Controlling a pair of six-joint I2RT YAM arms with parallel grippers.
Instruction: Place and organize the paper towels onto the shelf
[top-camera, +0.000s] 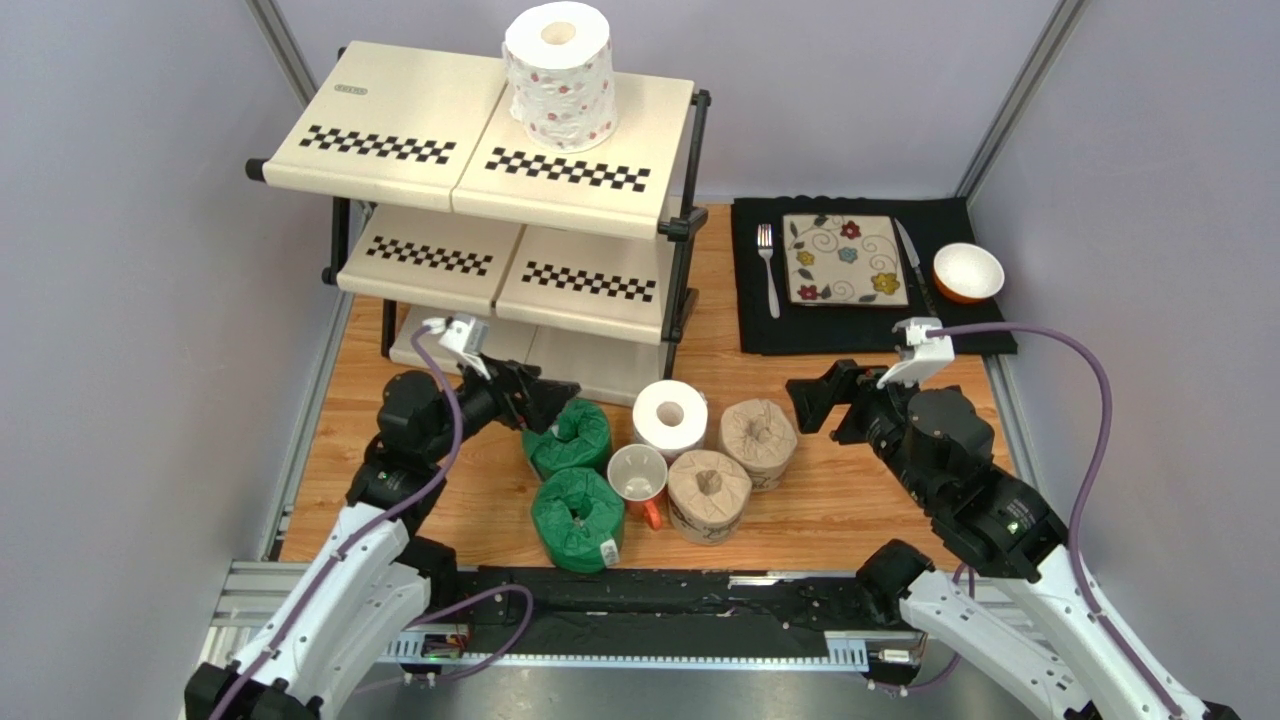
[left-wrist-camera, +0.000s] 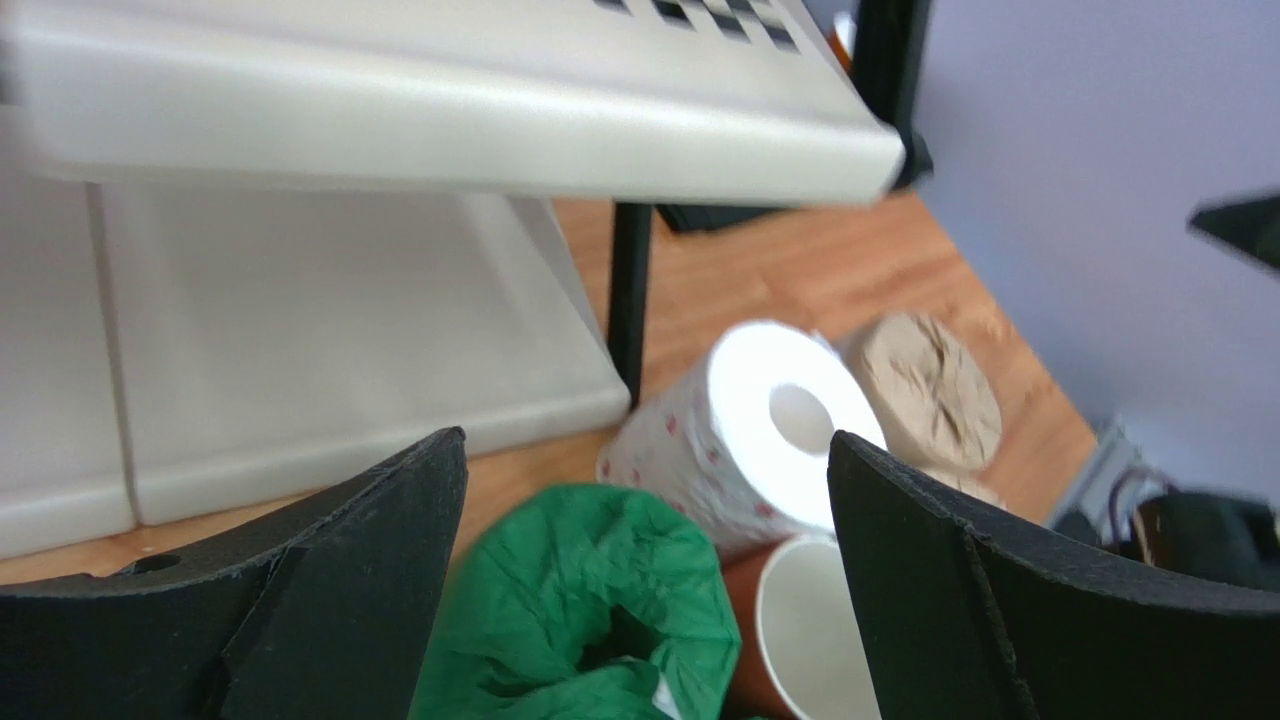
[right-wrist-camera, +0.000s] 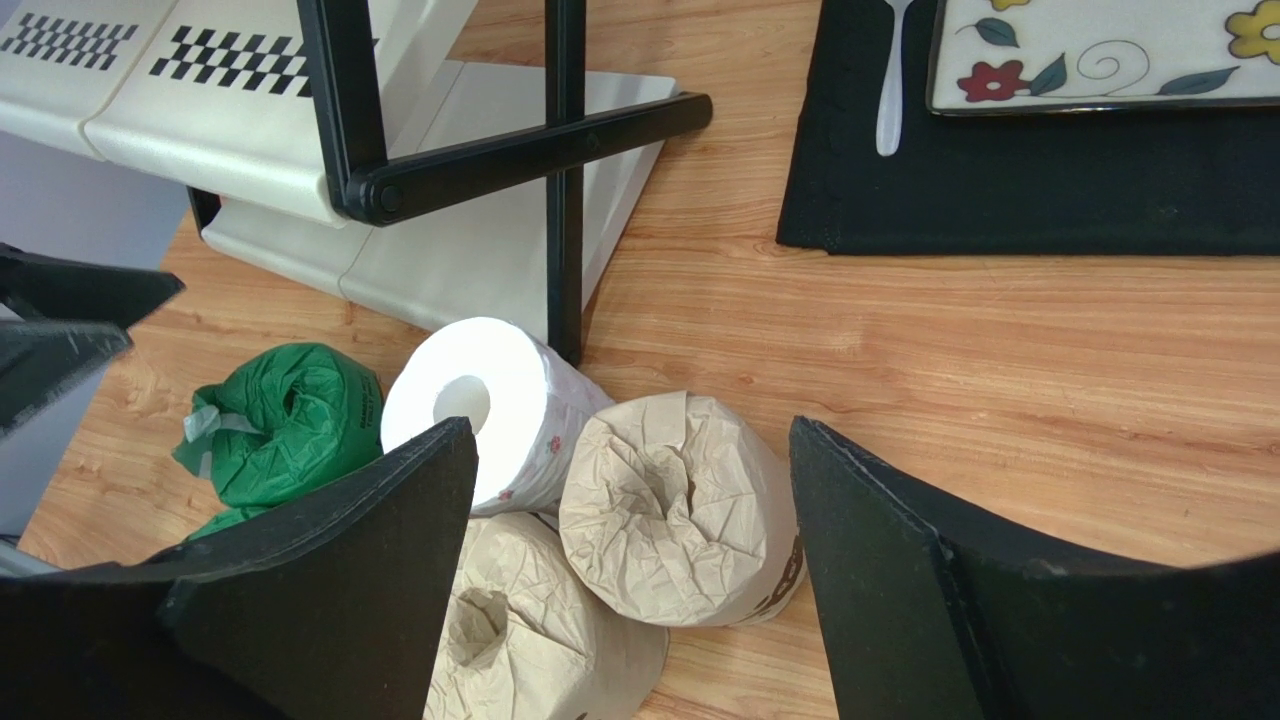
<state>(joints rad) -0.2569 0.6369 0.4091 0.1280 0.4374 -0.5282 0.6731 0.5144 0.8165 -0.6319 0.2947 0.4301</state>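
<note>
Overhead, only one of the paper towels was shelved: a floral roll stood upright on the top tier of the shelf. Five more sat on the wooden table just in front of it: the far green roll, near green roll, second floral roll, far tan roll and near tan roll, bunched around a mug. I judged the job barely begun.

From the left wrist, the left gripper had its fingers spread wide and empty, framing the far green roll.

From the right wrist, the right gripper was parted too, holding nothing, with the far tan roll between its fingers.
</note>
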